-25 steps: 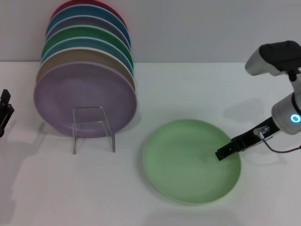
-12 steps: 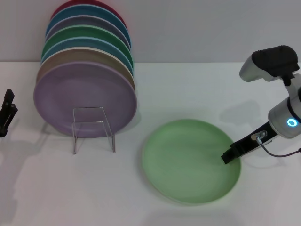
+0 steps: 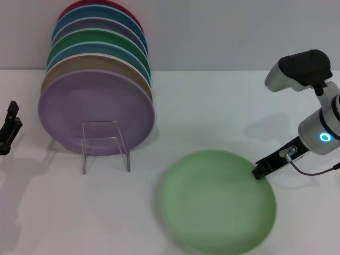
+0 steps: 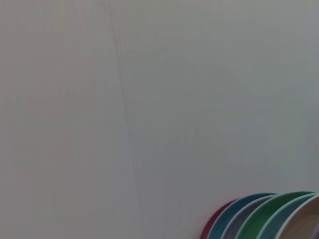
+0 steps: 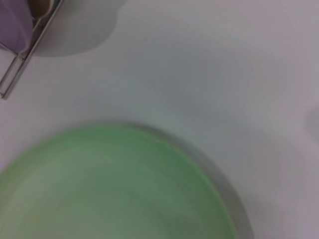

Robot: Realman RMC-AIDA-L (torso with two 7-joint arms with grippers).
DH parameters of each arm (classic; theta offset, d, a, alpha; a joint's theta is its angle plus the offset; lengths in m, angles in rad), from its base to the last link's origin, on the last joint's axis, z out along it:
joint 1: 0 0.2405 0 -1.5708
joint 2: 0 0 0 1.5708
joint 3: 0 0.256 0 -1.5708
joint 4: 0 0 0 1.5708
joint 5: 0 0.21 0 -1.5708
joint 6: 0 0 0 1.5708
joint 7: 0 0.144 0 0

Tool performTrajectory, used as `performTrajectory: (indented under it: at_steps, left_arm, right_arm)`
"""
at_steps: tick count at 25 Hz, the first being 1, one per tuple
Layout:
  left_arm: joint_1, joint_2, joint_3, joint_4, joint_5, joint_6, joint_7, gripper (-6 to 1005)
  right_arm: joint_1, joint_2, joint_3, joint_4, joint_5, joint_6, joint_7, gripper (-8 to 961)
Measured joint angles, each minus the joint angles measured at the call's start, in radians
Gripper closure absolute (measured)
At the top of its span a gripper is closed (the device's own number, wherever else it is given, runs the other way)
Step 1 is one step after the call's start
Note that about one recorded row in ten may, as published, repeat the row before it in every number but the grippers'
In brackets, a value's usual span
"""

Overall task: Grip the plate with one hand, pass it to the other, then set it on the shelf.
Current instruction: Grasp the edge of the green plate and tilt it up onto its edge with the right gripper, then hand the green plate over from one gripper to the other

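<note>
Since the earlier frame, plate (image 3: 218, 202) has shifted nearer; right gripper (image 3: 258, 172) at its rim, grip indiscernible, closing for handover.

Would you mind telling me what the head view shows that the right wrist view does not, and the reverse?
Only the head view shows the right gripper at the far right rim of the mint-green plate, the left gripper at the table's left edge, and the full stack of plates leaning behind the wire stand. Only the right wrist view shows the plate's rim close up with its shadow. Both share the mint-green plate, the white table, the wire stand and part of the lilac plate.
</note>
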Motion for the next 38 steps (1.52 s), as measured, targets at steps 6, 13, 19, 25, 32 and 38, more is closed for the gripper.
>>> performTrajectory:
  at_steps: [6, 13, 19, 25, 32, 38]
  left_arm:
    - [0.002, -0.001, 0.0, -0.003, 0.0, 0.003, -0.001, 188]
    - [0.015, 0.0, 0.012, -0.025, 0.0, 0.008, -0.002, 189]
    - [0.02, 0.0, 0.032, -0.035, 0.0, 0.017, -0.002, 189]
    - [0.061, 0.001, 0.047, -0.113, -0.001, 0.043, -0.003, 189]
    - [0.116, 0.044, 0.146, -0.294, 0.007, -0.022, -0.101, 189]
    - [0.145, 0.232, 0.305, -0.609, 0.011, -0.302, -0.331, 190]
  right_arm:
    - [-0.018, 0.011, -0.001, 0.024, 0.001, 0.0, -0.023, 913]
    - [-0.065, 0.025, 0.008, 0.126, 0.002, 0.021, -0.036, 940]
    - [-0.119, 0.032, 0.01, 0.263, 0.007, 0.052, -0.039, 941]
    - [-0.181, 0.032, 0.018, 0.407, 0.057, 0.08, -0.05, 941]
    - [-0.337, 0.034, 0.083, 0.655, 0.202, 0.052, -0.177, 942]
    - [-0.472, 0.036, 0.132, 0.665, 0.448, -0.057, -0.408, 940]
